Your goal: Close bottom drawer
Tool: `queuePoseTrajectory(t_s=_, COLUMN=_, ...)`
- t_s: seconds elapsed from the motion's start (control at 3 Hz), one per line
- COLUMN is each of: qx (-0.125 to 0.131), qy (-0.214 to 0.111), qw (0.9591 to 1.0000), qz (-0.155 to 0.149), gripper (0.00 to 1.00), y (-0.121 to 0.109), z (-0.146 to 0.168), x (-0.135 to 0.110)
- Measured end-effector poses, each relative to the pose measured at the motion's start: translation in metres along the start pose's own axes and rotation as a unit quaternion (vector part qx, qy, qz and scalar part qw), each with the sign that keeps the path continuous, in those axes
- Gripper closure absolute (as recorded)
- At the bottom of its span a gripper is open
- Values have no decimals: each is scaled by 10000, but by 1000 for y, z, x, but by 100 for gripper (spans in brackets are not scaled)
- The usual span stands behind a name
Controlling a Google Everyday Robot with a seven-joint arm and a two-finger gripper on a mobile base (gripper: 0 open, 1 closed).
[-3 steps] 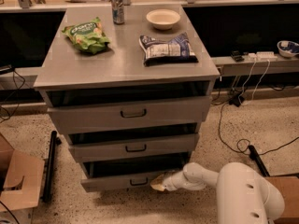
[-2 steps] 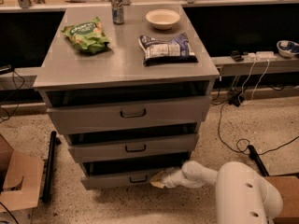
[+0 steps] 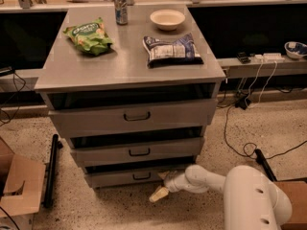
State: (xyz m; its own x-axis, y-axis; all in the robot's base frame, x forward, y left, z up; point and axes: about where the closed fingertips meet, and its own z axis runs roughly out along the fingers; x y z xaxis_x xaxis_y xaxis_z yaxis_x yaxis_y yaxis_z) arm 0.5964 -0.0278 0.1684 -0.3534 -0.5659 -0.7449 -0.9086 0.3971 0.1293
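Three drawers stacked under one grey tabletop [image 3: 129, 68], each with one dark bar handle, each standing slightly out with a dark gap above its front; contents hidden. One top drawer [image 3: 96, 120], widest and tallest in front; one middle drawer [image 3: 100, 154], mid-sized; one bottom drawer [image 3: 112, 178], narrowest and lowest, just above the speckled floor [image 3: 120, 210], not fully pushed in. One pale hand [image 3: 162, 185] at the right end of the bottom drawer's front, low near the floor, on a white arm [image 3: 206, 178] reaching in from the lower right; its two fingers [image 3: 159, 194] spread apart, gripping nothing, the upper one against or just beside the drawer front, cannot tell which. Four items on the tabletop: one green snack bag [image 3: 88, 36] at left; one drink can [image 3: 120, 6] upright at the back; one pale bowl [image 3: 167, 19] right of the can and apart from it; one blue-and-white snack bag [image 3: 171, 50] lying flat in front of the bowl. Two cardboard boxes: one open at lower left [image 3: 21, 186], one partly seen at the lower right edge [image 3: 293, 200]. Several cables [image 3: 224, 126] trailing over the floor right of the drawers.
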Motion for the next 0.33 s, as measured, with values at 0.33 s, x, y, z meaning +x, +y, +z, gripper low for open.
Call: queuePoseTrajectory(t_s=0.33, qx=0, qy=0, qw=10000, qz=0, gripper=0, y=0, z=0, x=0)
